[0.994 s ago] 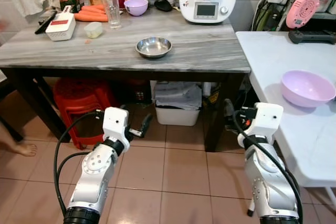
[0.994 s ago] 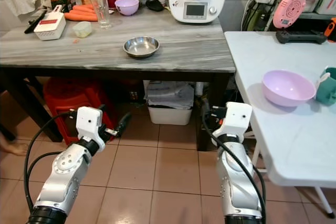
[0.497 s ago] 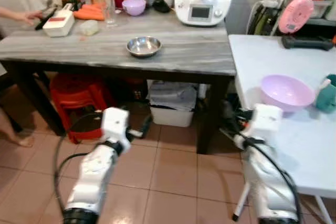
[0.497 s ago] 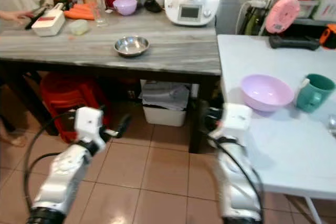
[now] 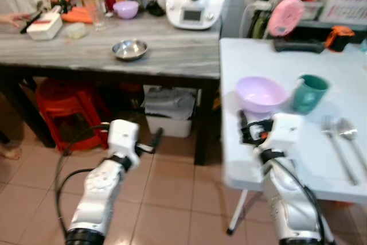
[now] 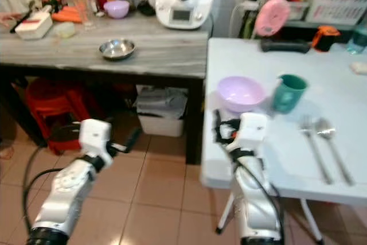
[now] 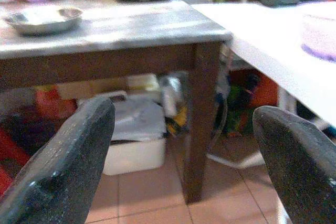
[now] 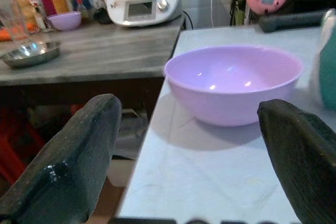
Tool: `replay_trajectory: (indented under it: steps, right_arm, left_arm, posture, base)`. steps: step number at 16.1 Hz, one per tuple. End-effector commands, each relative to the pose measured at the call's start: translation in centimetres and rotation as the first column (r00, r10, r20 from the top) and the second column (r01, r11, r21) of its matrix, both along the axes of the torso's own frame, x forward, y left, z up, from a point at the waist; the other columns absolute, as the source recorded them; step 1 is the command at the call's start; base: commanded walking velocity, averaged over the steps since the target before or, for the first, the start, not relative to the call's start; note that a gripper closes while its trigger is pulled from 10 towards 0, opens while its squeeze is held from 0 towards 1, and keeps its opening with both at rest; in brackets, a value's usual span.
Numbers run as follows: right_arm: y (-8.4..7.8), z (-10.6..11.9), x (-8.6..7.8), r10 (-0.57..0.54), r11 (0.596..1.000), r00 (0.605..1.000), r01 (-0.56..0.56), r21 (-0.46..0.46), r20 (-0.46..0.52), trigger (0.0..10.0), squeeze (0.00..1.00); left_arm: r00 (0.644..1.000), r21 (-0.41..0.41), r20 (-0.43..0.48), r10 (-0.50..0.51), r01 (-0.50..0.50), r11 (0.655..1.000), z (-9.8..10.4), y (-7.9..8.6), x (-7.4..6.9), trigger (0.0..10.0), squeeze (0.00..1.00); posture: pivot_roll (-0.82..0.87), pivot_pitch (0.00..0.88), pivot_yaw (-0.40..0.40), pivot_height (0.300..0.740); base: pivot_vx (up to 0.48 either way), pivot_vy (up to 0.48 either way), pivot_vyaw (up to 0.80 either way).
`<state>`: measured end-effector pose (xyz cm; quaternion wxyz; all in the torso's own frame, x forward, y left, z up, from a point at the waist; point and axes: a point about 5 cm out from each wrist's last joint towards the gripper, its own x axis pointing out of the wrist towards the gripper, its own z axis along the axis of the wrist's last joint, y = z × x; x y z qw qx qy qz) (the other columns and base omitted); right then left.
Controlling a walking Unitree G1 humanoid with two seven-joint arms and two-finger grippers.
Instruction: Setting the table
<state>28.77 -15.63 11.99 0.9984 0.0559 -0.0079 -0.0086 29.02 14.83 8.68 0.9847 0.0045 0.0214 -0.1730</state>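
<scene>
Two pincers, left pincer (image 7: pixel 178 145) and right pincer (image 8: pixel 189 150), are spread wide and empty; the view has swung right, so the camera turned, not the things. The lilac bowl (image 5: pixel 261 92), teal mug (image 5: pixel 307 90), fork (image 5: pixel 335 143) and spoon (image 5: pixel 351 136) lie on the white tabletop (image 5: pixel 321 170); the right pincer now faces the bowl, likely the next pick.

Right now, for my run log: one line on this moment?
right gripper: open, facing purple bowl | left gripper: open, idle | white table: mug, fork, spoon

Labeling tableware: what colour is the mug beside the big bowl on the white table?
Teal green mug, clearest in the right eye view.
</scene>
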Motion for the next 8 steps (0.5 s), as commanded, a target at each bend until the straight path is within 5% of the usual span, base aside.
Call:
replay_trajectory:
  steps: [1,8]
  right_arm:
    - [-0.81,0.14,-0.01,-0.020,1.000,1.000,0.020,-0.012,0.003,10.0,0.00]
    - [-0.93,0.54,0.11,-0.021,0.999,0.999,0.022,-0.045,0.024,10.0,0.00]
  left_arm:
    - [1.000,-0.008,0.007,-0.020,0.020,1.000,0.21,-0.74,0.07,10.0,0.00]
    - [1.000,0.002,0.007,-0.025,0.025,1.000,0.08,-0.85,-0.01,10.0,0.00]
  posture:
    - [0.02,0.000,0.031,0.740]
    - [0.02,0.000,0.026,0.740]
  base:
    - [0.000,-0.364,0.00]
    - [0.000,-0.377,0.00]
